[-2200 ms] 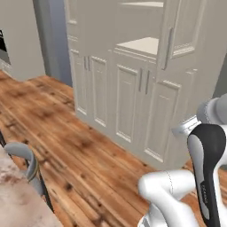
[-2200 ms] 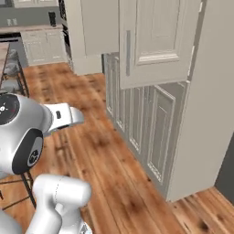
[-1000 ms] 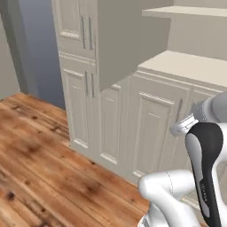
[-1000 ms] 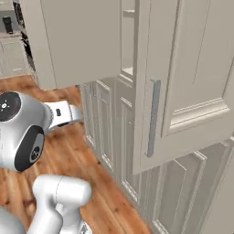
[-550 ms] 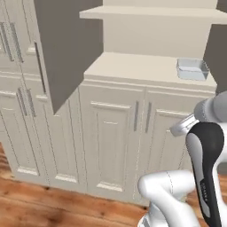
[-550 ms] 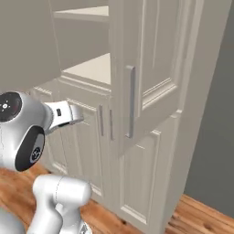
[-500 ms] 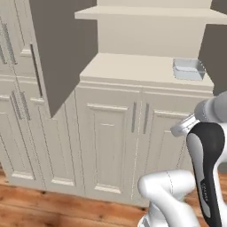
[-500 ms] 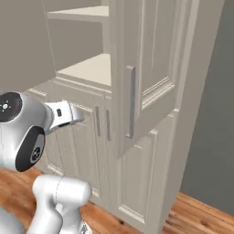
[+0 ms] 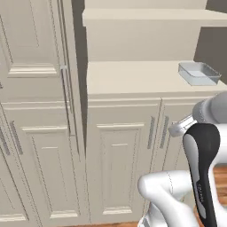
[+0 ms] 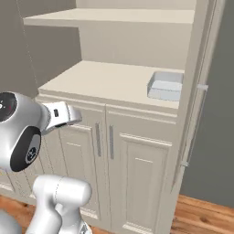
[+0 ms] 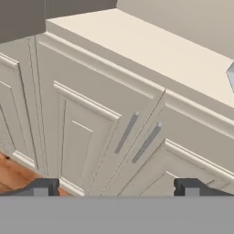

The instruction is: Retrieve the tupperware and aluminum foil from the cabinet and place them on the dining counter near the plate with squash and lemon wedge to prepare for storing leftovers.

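Observation:
The cabinet (image 9: 119,146) stands right in front of me, cream-beige, with its upper doors swung open. On its lower open shelf sits the tupperware (image 9: 198,73), a small translucent grey container, toward the right end (image 10: 166,86); one corner of the tupperware (image 11: 231,75) peeks in at the right edge of the hand view. My gripper (image 11: 116,187) is open and holds nothing. It points at the shut lower doors, below and left of the tupperware and well short of it. The aluminum foil, the dining counter and the plate are out of view.
An open upper door (image 9: 71,88) juts out on the left, and the other open door (image 10: 201,91) on the right. A higher shelf (image 10: 114,17) spans the opening. Two silver bar handles (image 11: 137,137) run down the lower doors. Wood floor (image 10: 205,215) shows below.
The whole picture has swung: the base has driven and turned from the wooden floor to face the open cabinet closely. The tupperware has come into view. The gripper stays open.

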### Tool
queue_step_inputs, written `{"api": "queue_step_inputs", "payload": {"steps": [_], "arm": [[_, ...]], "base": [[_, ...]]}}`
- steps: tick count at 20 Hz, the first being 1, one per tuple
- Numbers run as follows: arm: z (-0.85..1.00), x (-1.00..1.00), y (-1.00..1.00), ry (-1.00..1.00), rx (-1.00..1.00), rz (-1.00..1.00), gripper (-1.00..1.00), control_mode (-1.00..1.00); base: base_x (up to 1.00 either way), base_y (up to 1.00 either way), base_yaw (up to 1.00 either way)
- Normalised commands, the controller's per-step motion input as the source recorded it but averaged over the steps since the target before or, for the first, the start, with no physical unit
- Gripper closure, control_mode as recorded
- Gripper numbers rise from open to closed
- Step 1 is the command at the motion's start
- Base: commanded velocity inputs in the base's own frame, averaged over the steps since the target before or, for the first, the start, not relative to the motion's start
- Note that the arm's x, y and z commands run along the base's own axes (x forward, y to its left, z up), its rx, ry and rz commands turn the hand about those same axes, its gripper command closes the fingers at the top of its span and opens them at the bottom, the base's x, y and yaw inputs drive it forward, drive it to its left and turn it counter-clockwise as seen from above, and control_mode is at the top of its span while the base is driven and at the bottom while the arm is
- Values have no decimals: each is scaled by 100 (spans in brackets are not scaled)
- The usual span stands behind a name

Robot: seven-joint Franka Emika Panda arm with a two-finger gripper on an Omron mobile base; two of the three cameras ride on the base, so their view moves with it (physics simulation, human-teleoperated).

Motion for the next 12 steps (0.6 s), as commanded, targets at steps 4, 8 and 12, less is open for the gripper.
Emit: {"api": "queue_step_inputs", "payload": {"steps": [4, 8, 12], "arm": [[0, 0, 0, 0, 0, 0, -100, 100], [0, 0, 0, 0, 0, 0, -100, 100], [0, 0, 0, 0, 0, 0, -100, 100]], "base": [[34, -20, -36], [20, -26, -32], [30, -16, -25]]}}
